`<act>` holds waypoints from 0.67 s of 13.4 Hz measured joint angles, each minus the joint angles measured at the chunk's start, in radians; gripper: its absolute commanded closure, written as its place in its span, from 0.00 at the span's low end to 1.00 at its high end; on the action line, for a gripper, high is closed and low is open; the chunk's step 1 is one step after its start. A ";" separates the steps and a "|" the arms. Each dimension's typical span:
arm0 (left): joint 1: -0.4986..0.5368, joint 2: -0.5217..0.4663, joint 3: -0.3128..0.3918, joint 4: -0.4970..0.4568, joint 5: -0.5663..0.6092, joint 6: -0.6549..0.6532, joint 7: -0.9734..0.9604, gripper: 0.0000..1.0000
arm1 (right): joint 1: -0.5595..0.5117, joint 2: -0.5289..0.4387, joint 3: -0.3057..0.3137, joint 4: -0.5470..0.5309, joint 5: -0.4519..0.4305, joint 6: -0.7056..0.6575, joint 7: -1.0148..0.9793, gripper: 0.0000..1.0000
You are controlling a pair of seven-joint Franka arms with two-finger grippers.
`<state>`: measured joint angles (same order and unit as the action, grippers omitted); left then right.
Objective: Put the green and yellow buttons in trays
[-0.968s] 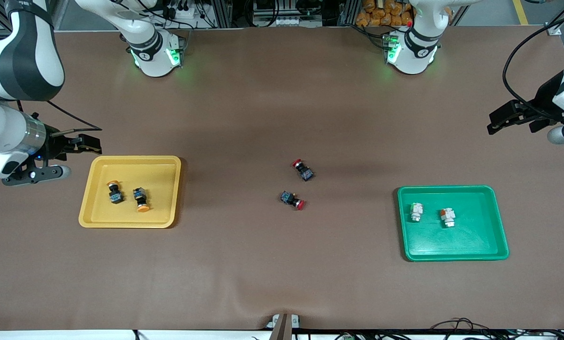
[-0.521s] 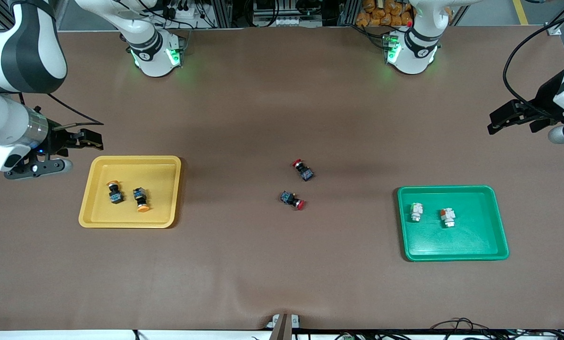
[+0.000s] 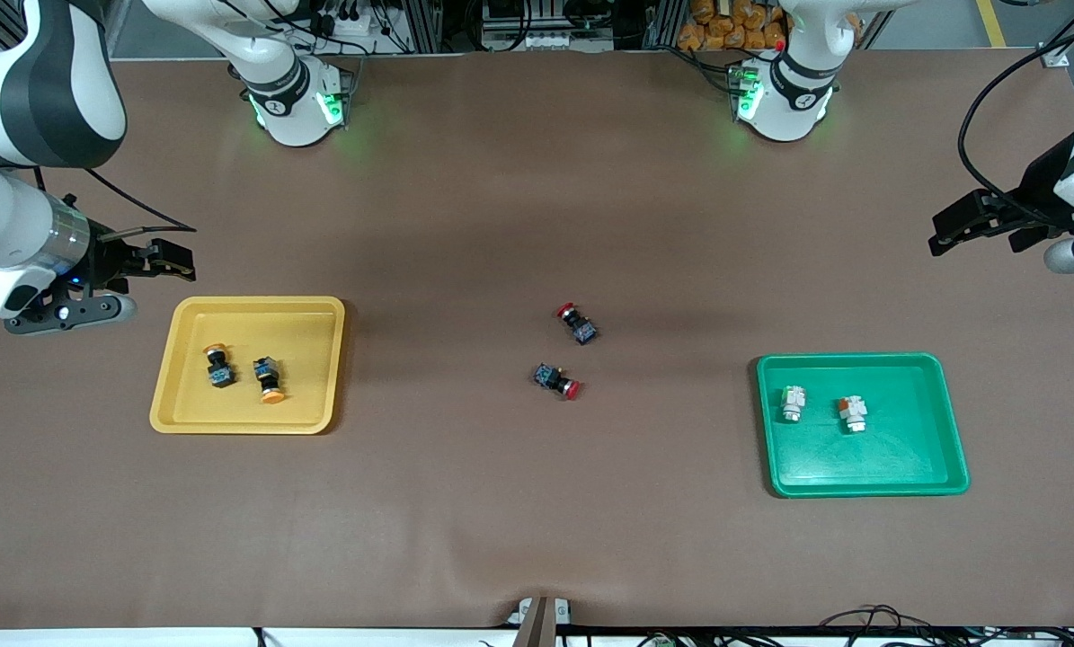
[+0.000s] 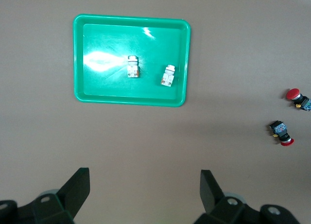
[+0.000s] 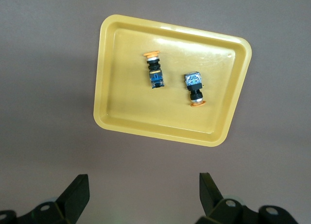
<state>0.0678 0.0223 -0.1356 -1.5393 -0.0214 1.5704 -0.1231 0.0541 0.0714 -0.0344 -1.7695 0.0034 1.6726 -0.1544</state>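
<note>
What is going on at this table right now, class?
Nothing is being held. Two yellow-capped buttons lie in the yellow tray, and two white buttons lie in the green tray. Two red-capped switches sit on the table mid-way between the trays. The right gripper hangs open by the yellow tray, and the left gripper hangs open at its own end.

two yellow-capped buttons [image 3: 244, 370] lie in the yellow tray [image 3: 321, 310], two white buttons [image 3: 822, 406] in the green tray [image 3: 945, 458].
</note>
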 measured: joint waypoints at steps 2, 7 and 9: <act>0.000 0.000 0.000 0.000 0.000 0.000 0.000 0.00 | -0.002 0.000 -0.004 0.000 0.000 0.001 0.000 0.00; 0.000 0.000 -0.001 0.001 0.000 0.000 0.000 0.00 | -0.007 -0.003 -0.007 0.001 0.000 0.001 -0.001 0.00; 0.000 0.000 -0.001 0.001 0.000 0.000 0.000 0.00 | -0.007 -0.008 -0.006 0.002 0.000 0.000 -0.001 0.00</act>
<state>0.0678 0.0223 -0.1364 -1.5380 -0.0214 1.5704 -0.1231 0.0470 0.0638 -0.0403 -1.7672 0.0034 1.6731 -0.1553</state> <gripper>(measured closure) 0.000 0.000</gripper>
